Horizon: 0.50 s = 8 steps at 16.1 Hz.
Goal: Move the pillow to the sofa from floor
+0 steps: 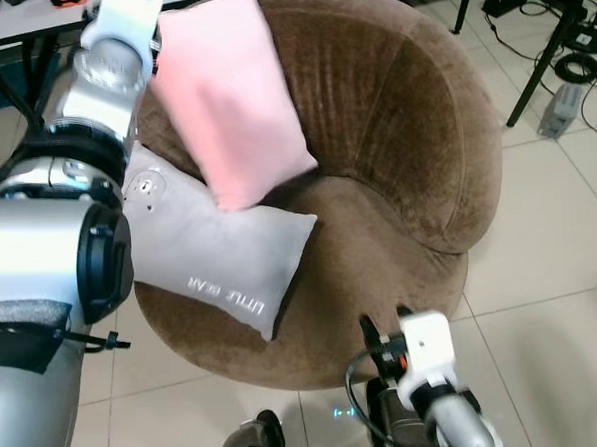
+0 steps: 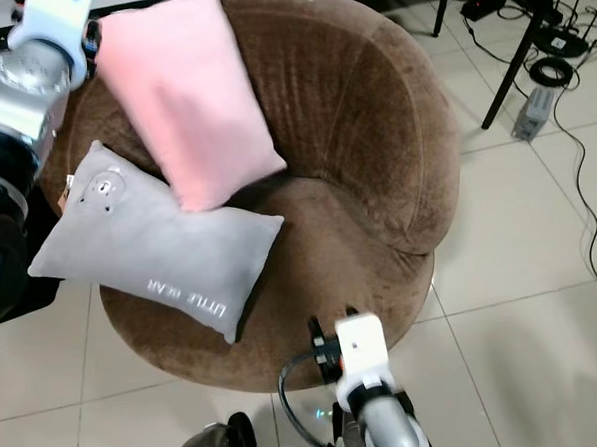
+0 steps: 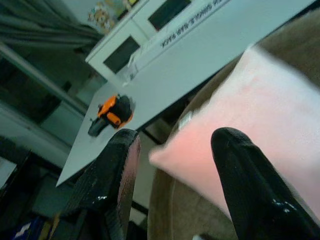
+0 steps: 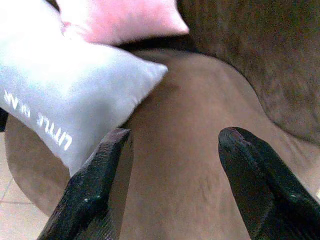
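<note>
Left eye view shows a pink pillow [image 1: 234, 97] leaning on the back of the round brown sofa [image 1: 404, 128], in the upper middle of the frame. Its low corner rests on a grey pillow [image 1: 215, 253] lying on the seat. The left gripper [image 3: 175, 150] is at the pink pillow's top corner, jaws released. The right gripper [image 4: 175, 145] hangs low by the sofa's front, jaws released too.

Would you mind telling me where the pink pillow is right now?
The rectangular pink fabric pillow leans against the backrest of the round brown plush sofa, on the robot's left side, its lower corner overlapping the grey rectangular pillow.
</note>
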{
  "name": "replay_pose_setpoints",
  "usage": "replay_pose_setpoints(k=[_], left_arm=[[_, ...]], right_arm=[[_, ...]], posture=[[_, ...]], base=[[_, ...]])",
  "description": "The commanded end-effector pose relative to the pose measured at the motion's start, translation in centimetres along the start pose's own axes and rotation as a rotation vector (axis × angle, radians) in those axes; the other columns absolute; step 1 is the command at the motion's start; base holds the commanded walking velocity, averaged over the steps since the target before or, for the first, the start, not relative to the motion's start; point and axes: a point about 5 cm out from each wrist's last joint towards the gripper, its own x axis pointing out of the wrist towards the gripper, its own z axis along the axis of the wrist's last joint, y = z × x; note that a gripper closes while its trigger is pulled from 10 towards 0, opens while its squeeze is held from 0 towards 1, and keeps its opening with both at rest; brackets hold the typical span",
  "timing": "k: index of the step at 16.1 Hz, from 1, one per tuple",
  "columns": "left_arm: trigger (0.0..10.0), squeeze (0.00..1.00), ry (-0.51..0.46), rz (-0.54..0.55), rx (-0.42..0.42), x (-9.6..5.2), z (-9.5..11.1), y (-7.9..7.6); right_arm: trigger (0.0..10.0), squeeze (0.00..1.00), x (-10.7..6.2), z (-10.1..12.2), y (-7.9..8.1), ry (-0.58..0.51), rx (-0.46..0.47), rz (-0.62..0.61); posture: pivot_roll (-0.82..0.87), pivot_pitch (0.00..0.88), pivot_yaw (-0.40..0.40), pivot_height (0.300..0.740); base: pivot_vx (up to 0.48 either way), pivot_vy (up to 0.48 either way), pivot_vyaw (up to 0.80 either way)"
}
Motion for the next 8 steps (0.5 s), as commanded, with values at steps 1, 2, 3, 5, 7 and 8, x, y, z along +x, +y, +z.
replay_pose_setpoints(k=[1,2,3,5,7,8], left_arm=[[10.0,0.00,-0.047,-0.005,-0.002,0.1,1.2,0.5],[10.0,0.00,-0.065,-0.011,-0.004,0.1,1.5,0.4],[10.0,0.00,-0.107,-0.036,-0.020,0.0,2.1,0.2],[10.0,0.00,-0.160,-0.094,-0.048,-0.1,1.8,-0.4],[10.0,0.00,-0.158,-0.141,-0.170,-0.5,-0.9,-0.7],[10.0,0.00,-0.149,-0.158,-0.186,-0.7,-2.1,-0.9]], right_arm=[[10.0,0.00,0.1,-0.6,-0.1,0.029,0.013,0.009],[10.0,0.00,0.4,-0.4,-0.3,0.022,0.008,0.010],[10.0,0.00,1.2,0.3,-0.7,-0.018,-0.009,0.005],[10.0,0.00,3.0,1.5,-1.1,-0.082,-0.038,0.008],[10.0,0.00,5.7,2.8,-1.6,-0.102,0.002,0.000],[10.0,0.00,6.4,3.2,-1.8,-0.105,0.017,-0.003]], posture=[[-0.24,0.173,0.076,0.740],[-0.23,0.163,0.070,0.740],[-0.21,0.148,0.064,0.740],[-0.17,0.119,0.052,0.740],[-0.09,0.091,-0.001,0.740],[-0.08,0.090,-0.008,0.740]], base=[[0.000,0.000,0.00],[0.000,0.000,0.00],[0.000,0.000,0.00],[0.000,0.000,0.00],[0.000,0.000,0.00],[0.000,0.000,0.00]])
